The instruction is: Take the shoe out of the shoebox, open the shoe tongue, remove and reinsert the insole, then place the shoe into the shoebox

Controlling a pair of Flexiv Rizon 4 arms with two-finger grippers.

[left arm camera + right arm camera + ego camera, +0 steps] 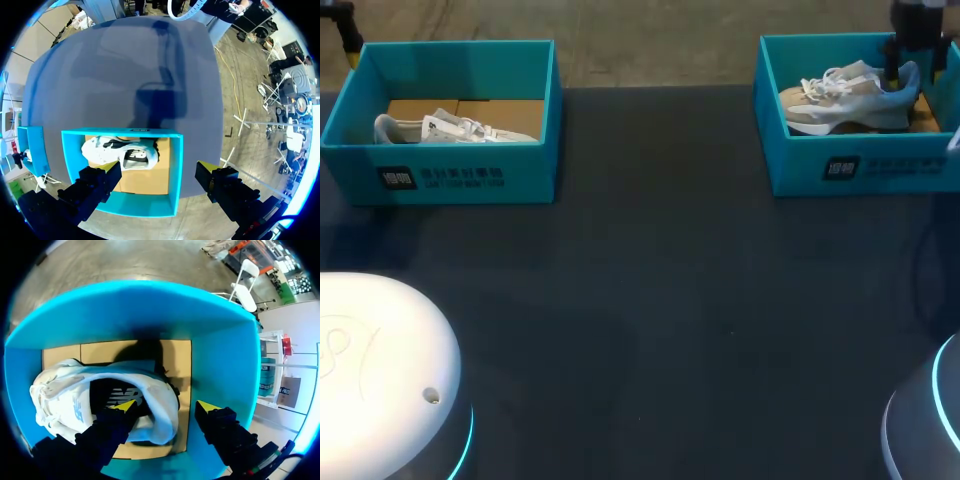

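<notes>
we're on step one, getting a shoe out of its box; nothing lifted yet. two teal boxes sit at the far edge of the dark surface, well apart. our right pincer is down inside the right shoebox, at the heel end of the beige right shoe. in the right wrist view its fingers are spread and straddle the heel collar: one yellow tip sits inside the shoe opening, the other outside the heel, over the box's cardboard floor, with a visible gap to the shoe. so it's not pinching anything yet. the shoe sits upright on its sole, toe pointing toward the middle of the surface, laces up. our left pincer hangs above the left shoebox, fingers spread and holding nothing, one finger over the box interior and the other outside its wall. the pale left shoe lies in that box, touching nothing of ours. our read on the next move: close the right pincer on the heel collar, then lift straight up to clear the box wall before carrying the shoe out over the open surface. risks as we see them: the collar is soft, so the grip may slip or fold it, and the shoe could tilt toe-down and catch the box rim, dragging the box.
</notes>
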